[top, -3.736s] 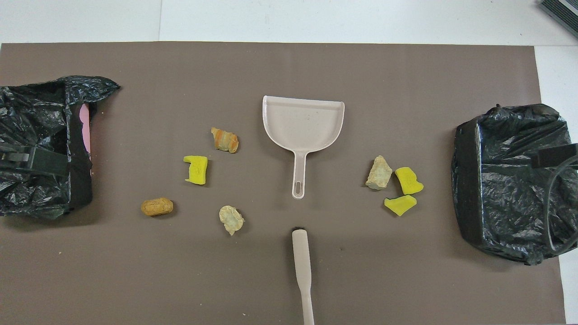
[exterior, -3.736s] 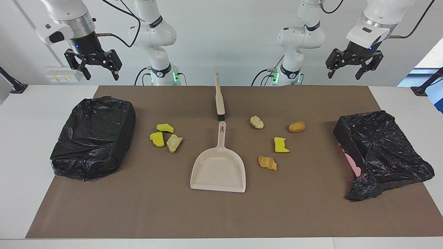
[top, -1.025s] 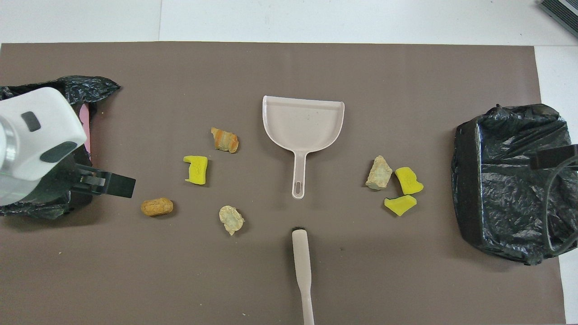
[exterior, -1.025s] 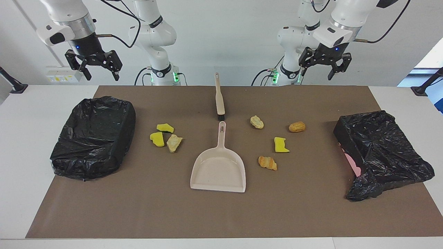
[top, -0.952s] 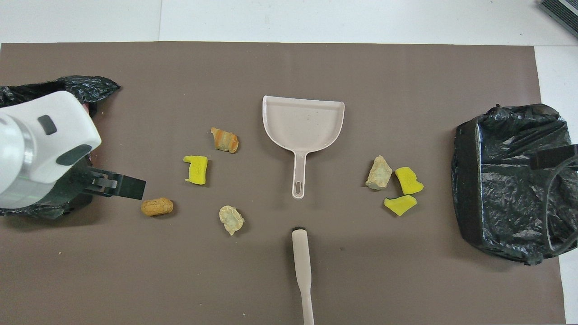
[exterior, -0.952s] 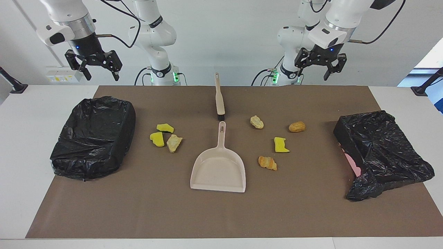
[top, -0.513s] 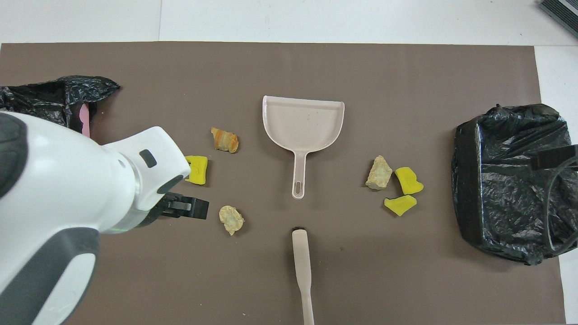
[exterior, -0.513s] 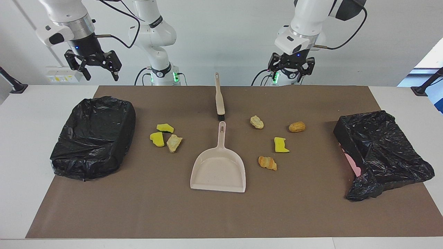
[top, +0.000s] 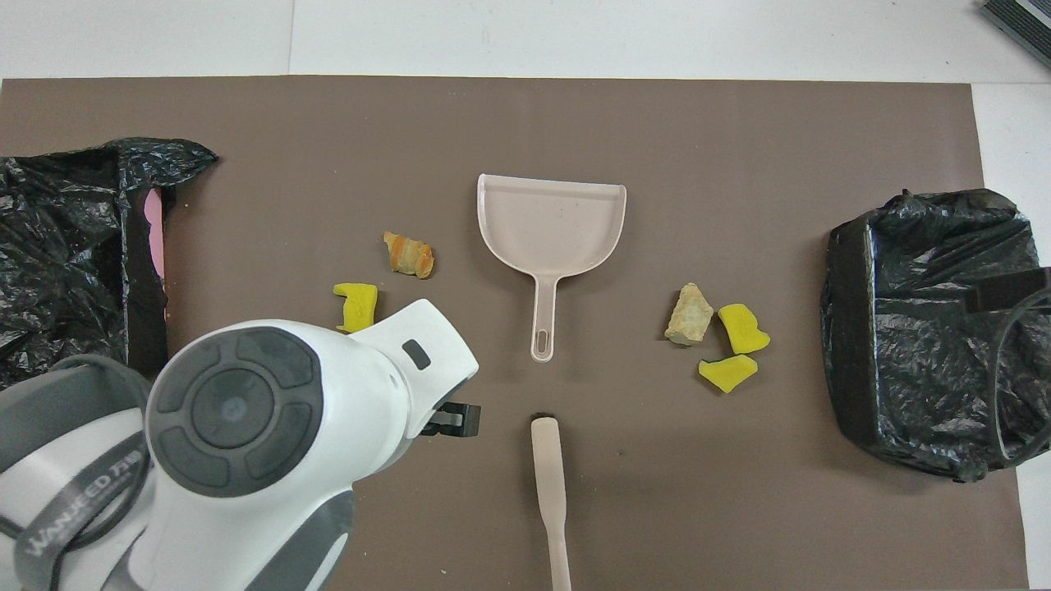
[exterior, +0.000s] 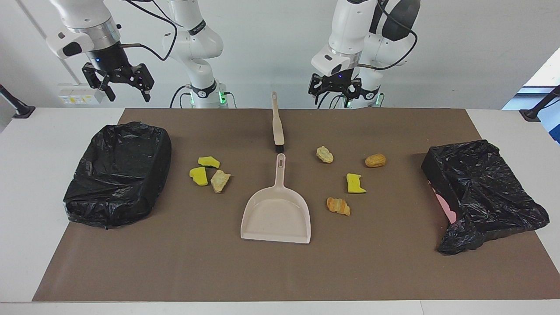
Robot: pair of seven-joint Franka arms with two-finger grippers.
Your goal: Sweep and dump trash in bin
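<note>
A beige dustpan [exterior: 276, 217] lies mid-mat on a brown mat [exterior: 280, 271], its handle pointing at a beige brush [exterior: 277, 124] lying nearer the robots. Trash scraps [exterior: 209, 173] lie beside the dustpan toward the right arm's end; others [exterior: 348, 182] toward the left arm's. The left gripper [exterior: 335, 89] hangs released near the brush handle. The right gripper [exterior: 119, 83], fingers spread and empty, waits above a black-lined bin [exterior: 117, 173].

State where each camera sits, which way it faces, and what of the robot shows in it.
Facing view: high across the table, facing the robots; both arms show, left gripper and right gripper raised, open.
Overhead view: above the robots' end, looking steeply down; the left arm's wrist fills the lower corner.
Shared: dustpan, brush, trash, two black-bagged bins.
</note>
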